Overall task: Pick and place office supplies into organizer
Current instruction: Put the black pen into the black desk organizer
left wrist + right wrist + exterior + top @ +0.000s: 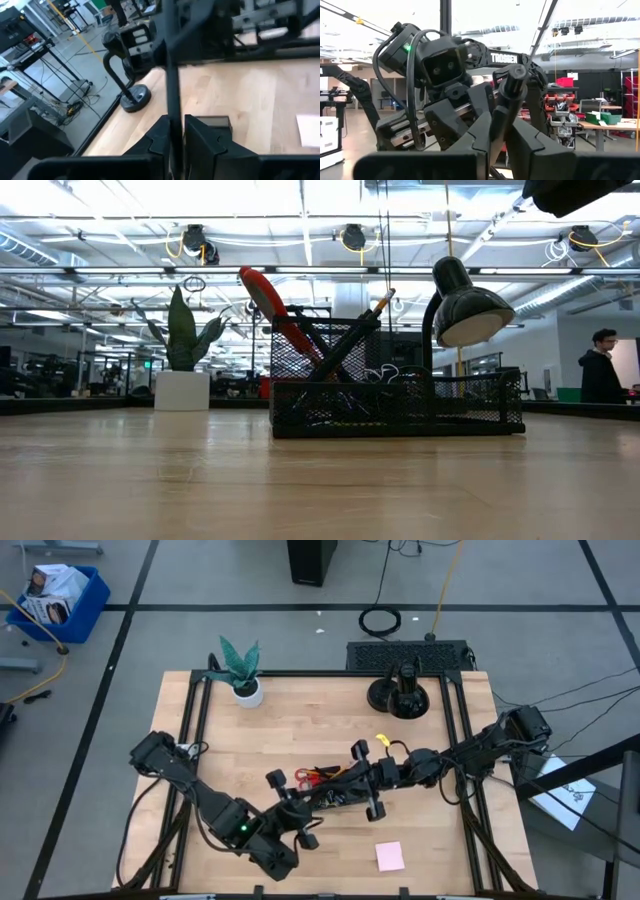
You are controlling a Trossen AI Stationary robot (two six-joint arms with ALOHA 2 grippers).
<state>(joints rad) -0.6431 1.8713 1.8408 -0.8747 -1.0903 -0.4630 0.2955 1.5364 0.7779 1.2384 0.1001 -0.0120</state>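
Slim black pen (172, 75) is pinched in both claws above the low black mesh organizer tray (470, 412). Left gripper (176, 132) is narrow on it, and right gripper (495, 132) is narrow on the same pen. The pen's long axis runs out between the left fingers. The organizer lies directly below, about equally near both arms.

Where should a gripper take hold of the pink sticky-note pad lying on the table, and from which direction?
Grip the pink sticky-note pad across two opposite side edges, coming straight down from above. It lies flat on the table, a thin square with no raised part to grab. Bare wood shows all round it, so the fingers can likely straddle it and pinch inward.
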